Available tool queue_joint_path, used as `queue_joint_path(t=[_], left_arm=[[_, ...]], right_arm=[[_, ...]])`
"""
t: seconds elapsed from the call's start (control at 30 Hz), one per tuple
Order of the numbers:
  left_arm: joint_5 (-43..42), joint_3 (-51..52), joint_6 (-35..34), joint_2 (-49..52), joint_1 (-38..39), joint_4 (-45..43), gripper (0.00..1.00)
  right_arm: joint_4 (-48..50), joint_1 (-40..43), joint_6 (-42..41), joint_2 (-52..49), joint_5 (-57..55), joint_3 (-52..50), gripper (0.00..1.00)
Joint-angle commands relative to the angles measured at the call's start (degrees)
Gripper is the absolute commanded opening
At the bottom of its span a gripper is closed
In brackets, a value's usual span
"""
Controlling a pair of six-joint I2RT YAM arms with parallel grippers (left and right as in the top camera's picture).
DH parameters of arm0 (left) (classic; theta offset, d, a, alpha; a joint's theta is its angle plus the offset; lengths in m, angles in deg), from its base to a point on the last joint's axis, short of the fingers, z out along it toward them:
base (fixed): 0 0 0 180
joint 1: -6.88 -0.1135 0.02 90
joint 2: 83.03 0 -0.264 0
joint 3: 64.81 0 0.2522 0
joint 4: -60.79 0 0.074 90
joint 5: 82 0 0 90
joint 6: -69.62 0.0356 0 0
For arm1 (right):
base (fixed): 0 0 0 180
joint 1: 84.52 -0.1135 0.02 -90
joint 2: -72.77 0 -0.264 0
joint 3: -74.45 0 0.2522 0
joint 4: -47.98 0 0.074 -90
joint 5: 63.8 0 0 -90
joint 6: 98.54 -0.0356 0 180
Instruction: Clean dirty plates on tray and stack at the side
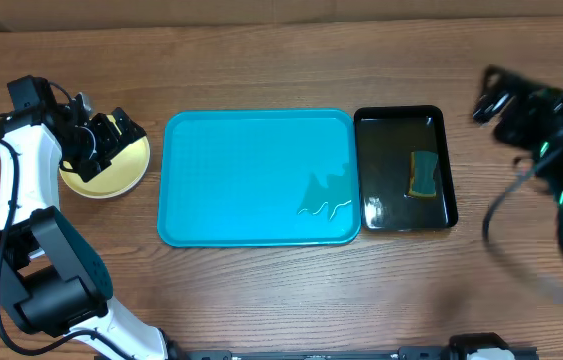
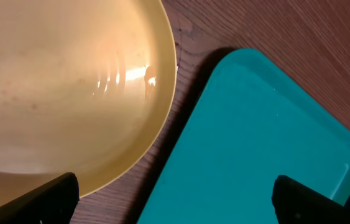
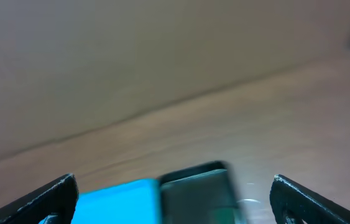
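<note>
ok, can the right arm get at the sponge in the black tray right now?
Probably yes. The sponge lies uncovered in the black tray, nothing over it, and the right arm is just off that tray's right side with jaws open.

The plate (image 1: 118, 176) lies at nine o'clock from the tray (image 1: 251, 180). At three o'clock, just beside it, is a smaller tray (image 1: 391, 150), with a sponge (image 1: 423, 175) in it.

one yellow plate (image 1: 111, 180), one turquoise tray (image 1: 246, 175), one black tray (image 1: 389, 125), one sponge (image 1: 423, 175)

right arm (image 1: 539, 122) motion-blurred, plate (image 1: 121, 177) partly hidden
</note>
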Motion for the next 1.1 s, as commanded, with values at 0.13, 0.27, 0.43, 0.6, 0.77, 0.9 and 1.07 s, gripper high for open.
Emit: queue_joint_path(t=[0.13,0.27,0.43,0.6,0.77,0.9,1.07], left_arm=[[0.2,-1.1,1.5,0.7,0.0,0.1,1.00],[0.2,-1.1,1.5,0.6,0.0,0.1,1.00],[0.2,-1.1,1.5,0.6,0.0,0.1,1.00],[0.2,-1.1,1.5,0.6,0.0,0.1,1.00],[0.2,-1.1,1.5,0.6,0.0,0.1,1.00],[0.2,-1.1,1.5,0.6,0.0,0.1,1.00],[0.2,-1.1,1.5,0.6,0.0,0.1,1.00]], right_arm=[[-0.3,-13.5,-0.1,15.7,-0.3,0.7,1.00],[-0.3,-13.7,0.0,22.7,-0.9,0.7,1.00],[-0.2,-12.5,0.4,31.2,-4.0,-0.3,1.00],[4.8,-8.4,0.4,40.1,-4.8,-9.6,1.00],[20.3,-3.3,0.3,48.5,-2.6,-27.3,1.00],[38.7,-1.1,0.2,53.4,0.2,-43.2,1.00],[56.6,-0.7,0.0,56.7,0.6,-57.5,1.00]])
